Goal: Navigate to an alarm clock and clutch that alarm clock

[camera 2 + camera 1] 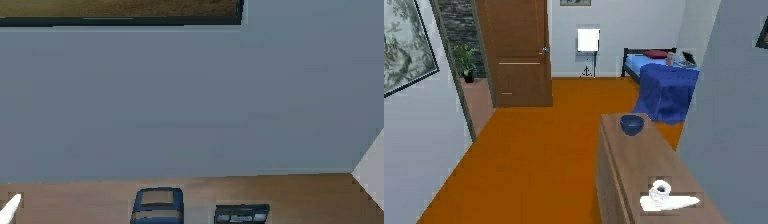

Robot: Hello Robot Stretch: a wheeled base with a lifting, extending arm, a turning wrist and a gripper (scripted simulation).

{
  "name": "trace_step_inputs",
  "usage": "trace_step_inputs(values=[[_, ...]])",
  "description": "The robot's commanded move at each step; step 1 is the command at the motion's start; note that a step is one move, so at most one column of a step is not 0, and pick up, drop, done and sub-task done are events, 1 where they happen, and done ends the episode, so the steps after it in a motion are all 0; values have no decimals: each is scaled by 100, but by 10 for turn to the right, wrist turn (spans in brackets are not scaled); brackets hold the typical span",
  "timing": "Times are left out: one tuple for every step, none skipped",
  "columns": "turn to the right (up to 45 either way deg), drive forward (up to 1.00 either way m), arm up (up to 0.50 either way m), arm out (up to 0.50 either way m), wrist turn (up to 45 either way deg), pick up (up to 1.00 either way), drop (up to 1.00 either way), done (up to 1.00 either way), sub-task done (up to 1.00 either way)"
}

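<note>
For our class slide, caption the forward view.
Orange-floored room with a wooden door, a blue bed and a blue bowl on a dresser.

text: none legible | dark flat device (241,213): marks too small to read
</note>
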Motion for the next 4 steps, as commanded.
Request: trace_step_inputs(values=[[0, 0, 50, 0, 0, 0, 0, 0, 0], [0, 0, 28, 0, 0, 0, 0, 0, 0], [0, 0, 0, 0, 450, 0, 0, 0, 0], [0, 0, 0, 0, 450, 0, 0, 0, 0]])
